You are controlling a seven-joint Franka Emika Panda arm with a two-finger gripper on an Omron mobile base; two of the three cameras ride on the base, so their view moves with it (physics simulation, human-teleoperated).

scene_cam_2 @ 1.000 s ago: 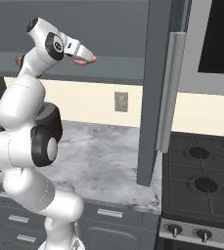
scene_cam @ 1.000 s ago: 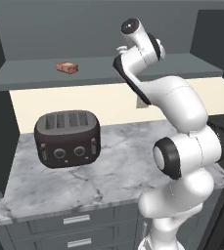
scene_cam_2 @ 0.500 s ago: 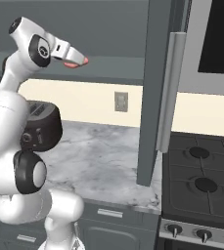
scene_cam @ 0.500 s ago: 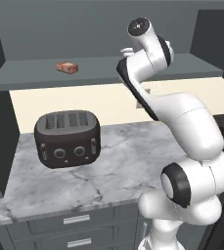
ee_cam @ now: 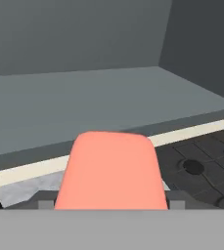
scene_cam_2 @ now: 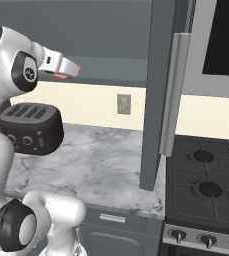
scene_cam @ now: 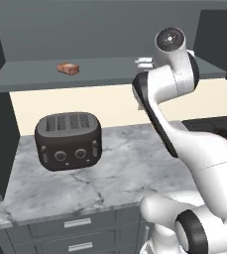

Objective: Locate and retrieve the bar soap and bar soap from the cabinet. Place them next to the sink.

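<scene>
I count two bar soaps: one reddish-brown bar [scene_cam: 68, 68] at the upper left of the left base view, and one coral-pink bar [ee_cam: 111, 171] at the bottom centre of the hand view. One toaster [scene_cam: 69, 140], with four slots. One wall outlet [scene_cam_2: 123, 104]. Two stove burners [scene_cam_2: 204, 156] at the right of the right base view. Two drawer handles [scene_cam: 77, 223] at the lower left.

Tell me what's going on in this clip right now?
The gripper holds the coral-pink bar soap up by the cabinet shelf. The reddish-brown bar soap is on that shelf, off to the left, above the toaster on the marble counter.
</scene>
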